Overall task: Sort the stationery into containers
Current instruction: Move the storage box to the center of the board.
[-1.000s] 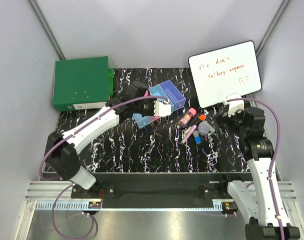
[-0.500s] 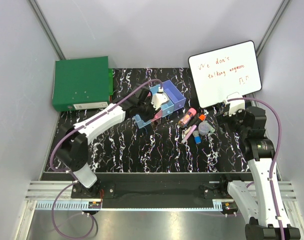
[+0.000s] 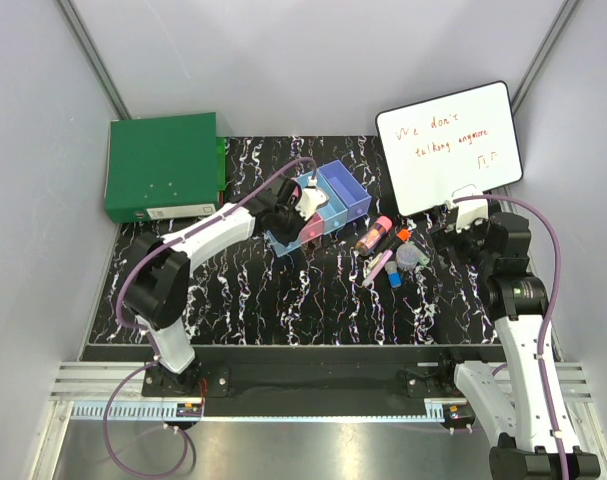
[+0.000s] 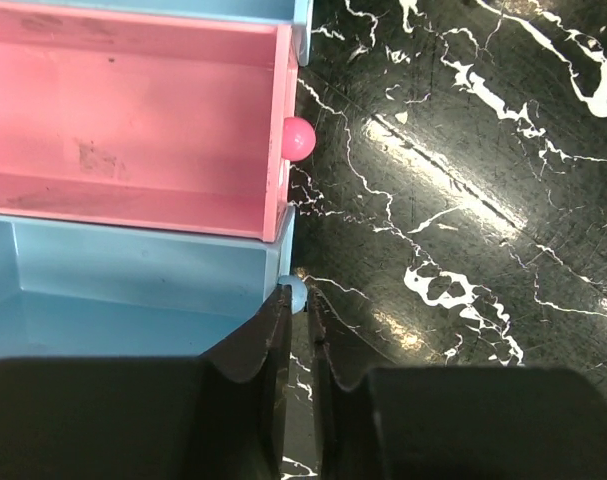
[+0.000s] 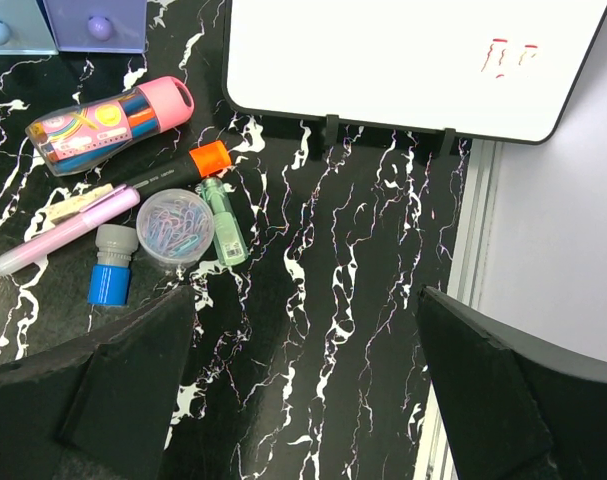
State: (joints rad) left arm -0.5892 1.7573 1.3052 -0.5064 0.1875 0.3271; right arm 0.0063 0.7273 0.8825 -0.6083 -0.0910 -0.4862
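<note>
Left pincer [image 3: 305, 203], top view: within the last second it has drawn back along the row of bins [image 3: 348, 192], while the pens and oddments [image 3: 375, 236] lie unsorted beside them. Left wrist view: jaws almost shut at a blue knob [image 4: 294, 291], grip uncertain; pink bin [image 4: 133, 120] and blue bin [image 4: 103, 290] empty. Right wrist view: right pincer [image 5: 303, 295] wide open, empty.

The top edge of the right wrist view crops the bins [image 5: 73, 15] and whiteboard [image 5: 413, 60].
</note>
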